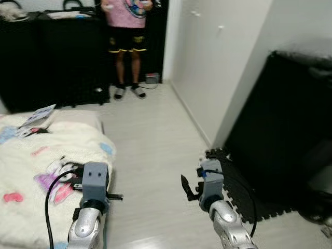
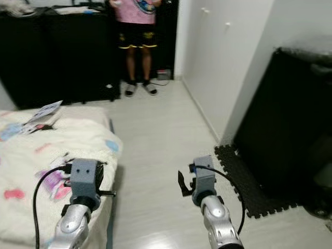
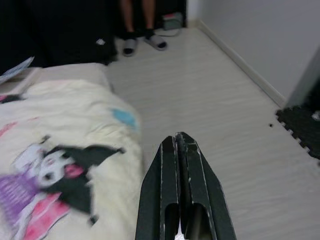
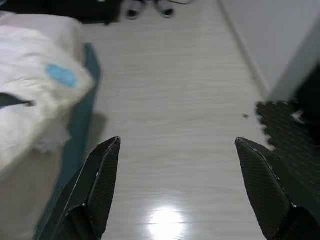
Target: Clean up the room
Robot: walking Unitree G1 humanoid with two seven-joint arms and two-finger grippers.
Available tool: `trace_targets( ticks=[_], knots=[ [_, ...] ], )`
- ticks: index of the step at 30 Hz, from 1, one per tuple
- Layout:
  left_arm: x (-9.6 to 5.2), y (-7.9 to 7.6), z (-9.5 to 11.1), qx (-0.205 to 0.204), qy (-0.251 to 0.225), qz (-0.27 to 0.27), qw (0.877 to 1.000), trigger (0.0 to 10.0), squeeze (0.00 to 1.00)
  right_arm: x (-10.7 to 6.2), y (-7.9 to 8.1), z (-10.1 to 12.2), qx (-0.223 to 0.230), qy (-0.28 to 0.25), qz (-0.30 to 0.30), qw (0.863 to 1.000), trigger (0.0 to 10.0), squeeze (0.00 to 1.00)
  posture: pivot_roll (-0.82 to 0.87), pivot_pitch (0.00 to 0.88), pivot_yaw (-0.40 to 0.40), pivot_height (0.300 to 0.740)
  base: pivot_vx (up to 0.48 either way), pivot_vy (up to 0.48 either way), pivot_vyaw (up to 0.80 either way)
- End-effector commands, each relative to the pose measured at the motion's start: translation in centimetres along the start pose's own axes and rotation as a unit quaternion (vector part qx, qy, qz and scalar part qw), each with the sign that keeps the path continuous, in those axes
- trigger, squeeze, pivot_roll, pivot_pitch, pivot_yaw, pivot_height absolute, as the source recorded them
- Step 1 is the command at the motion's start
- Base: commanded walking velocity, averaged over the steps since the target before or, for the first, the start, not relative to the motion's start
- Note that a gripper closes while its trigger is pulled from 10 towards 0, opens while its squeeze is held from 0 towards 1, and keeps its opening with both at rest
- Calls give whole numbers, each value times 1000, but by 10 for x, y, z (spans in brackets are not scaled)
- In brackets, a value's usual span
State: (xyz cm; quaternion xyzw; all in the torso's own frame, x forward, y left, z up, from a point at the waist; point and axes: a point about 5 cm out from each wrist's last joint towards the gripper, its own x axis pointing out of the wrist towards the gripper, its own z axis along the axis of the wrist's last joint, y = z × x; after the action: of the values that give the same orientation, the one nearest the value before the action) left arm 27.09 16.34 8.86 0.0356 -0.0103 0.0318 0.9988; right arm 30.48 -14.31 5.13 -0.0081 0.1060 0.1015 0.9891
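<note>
The cream blanket (image 1: 41,171) lies rumpled on the bed, probably light and floppy; bunch a fold at its edge. Left gripper (image 3: 181,145) is closed and empty; right gripper (image 4: 177,165) gapes wide, empty.

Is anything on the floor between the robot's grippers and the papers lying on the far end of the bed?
Nothing visible blocks the way. The left gripper, fingers shut, hangs at the edge of the cream cartoon-print blanket; the white papers lie further along the bed. The right gripper is open above bare pale wood floor.
</note>
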Motion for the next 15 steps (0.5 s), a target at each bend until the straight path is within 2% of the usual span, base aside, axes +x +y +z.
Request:
trace_targets(
  ticks=[1,15],
  knots=[
    [-2,-4,-5,-8,12,-5,1000,10000,0,-3,-4,-5,2,9,-5,1000,10000,0,-47,100,-52,740,315,0,0],
    [-2,-2,-4,-5,11,-5,1000,10000,0,-3,-2,-6,3,10,-2,1000,10000,0,-40,95,-51,740,314,0,0]
  ],
)
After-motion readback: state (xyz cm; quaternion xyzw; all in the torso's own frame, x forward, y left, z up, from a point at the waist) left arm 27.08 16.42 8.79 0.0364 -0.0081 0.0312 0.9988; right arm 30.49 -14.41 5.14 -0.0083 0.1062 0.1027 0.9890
